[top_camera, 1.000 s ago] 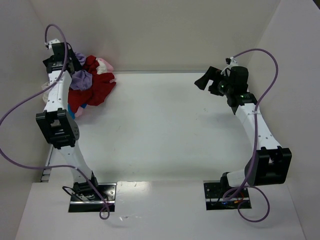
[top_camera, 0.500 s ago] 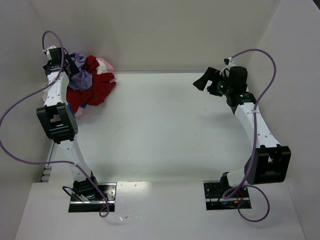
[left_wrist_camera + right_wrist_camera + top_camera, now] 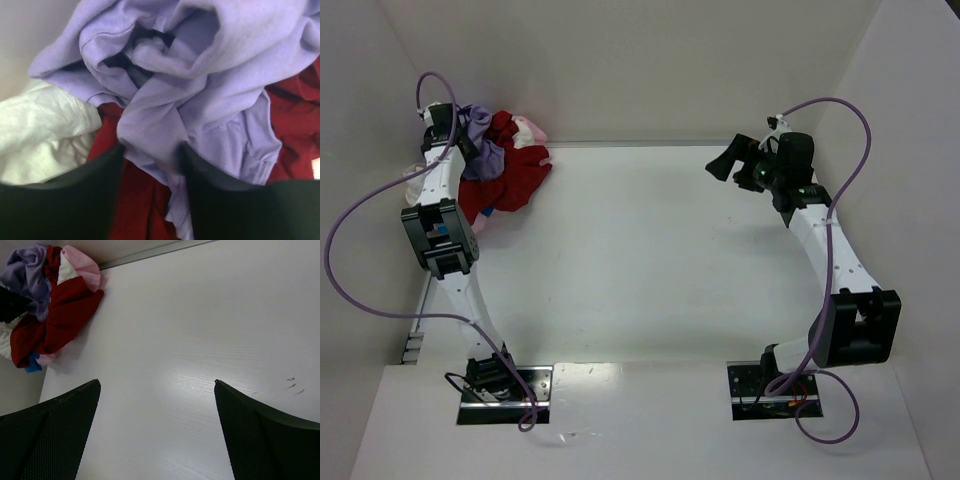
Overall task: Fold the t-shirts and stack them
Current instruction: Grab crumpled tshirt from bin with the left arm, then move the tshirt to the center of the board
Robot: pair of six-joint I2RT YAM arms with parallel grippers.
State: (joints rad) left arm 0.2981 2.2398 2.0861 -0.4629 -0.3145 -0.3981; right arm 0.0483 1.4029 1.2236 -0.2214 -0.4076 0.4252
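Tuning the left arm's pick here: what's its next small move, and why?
Probably close the left gripper on the lavender t-shirt: a bunched fold of it sits between the parted jaws, atop the red t-shirt. The right gripper hangs open over the table, well clear of it.

at least five t-shirts (image 3: 510, 170), two pincers
one lavender shirt (image 3: 210, 95) between the left pincer (image 3: 151, 148) tips, one red shirt (image 3: 295, 120) under, one white shirt (image 3: 45, 125) left, one pink shirt (image 3: 82, 267) far left of the right pincer (image 3: 156, 384).

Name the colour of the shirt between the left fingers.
The shirt is lavender-purple; left wrist view.
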